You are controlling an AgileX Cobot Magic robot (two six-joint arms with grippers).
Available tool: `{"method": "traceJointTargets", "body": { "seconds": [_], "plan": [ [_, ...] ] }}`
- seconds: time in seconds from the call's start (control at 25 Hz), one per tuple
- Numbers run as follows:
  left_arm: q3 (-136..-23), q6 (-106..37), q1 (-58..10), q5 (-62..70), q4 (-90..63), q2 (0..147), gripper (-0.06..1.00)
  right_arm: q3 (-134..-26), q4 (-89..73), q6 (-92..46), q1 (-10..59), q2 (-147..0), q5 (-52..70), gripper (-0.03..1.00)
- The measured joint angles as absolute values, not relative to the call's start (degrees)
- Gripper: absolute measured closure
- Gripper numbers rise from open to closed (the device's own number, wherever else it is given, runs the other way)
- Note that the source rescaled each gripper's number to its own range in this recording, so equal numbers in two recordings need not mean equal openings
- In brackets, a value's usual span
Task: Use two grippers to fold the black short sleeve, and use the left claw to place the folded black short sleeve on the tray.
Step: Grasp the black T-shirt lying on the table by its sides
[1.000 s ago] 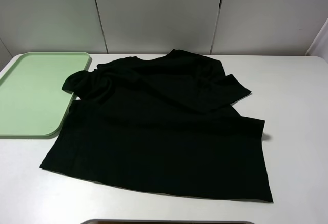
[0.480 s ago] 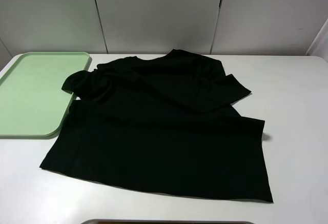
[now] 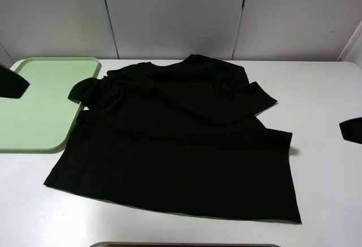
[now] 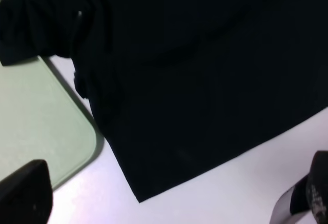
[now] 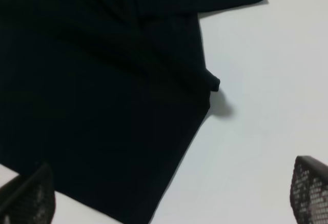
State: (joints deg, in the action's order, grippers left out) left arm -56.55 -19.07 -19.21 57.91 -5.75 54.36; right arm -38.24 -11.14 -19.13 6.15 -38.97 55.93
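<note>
Black soft cloth short-sleeve T-shirt (image 3: 175,139) spread on white table (image 3: 322,89), unfolded, collar end rumpled. Its left sleeve overlaps rim of pale mint-green rectangular plastic tray (image 3: 34,111) at table's left. Left black metal gripper (image 4: 169,198) over tray corner and shirt's left edge: jaws spread wide, holding nothing. Right black metal gripper (image 5: 169,193) over shirt's right edge: jaws wide, empty.

Left claw (image 3: 11,82), right claw (image 3: 352,130) newly entered view.
</note>
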Motion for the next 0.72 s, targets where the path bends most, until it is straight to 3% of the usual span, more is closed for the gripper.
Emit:
{"method": "traceJointTargets", "body": {
  "seconds": [0.72],
  "plan": [
    [-56.6, -25.45, -19.21, 53.74, -5.65, 62.89, -0.04, -38.24, -11.06, -27.27, 6.15, -59.08, 49.85, -0.03]
  ]
}}
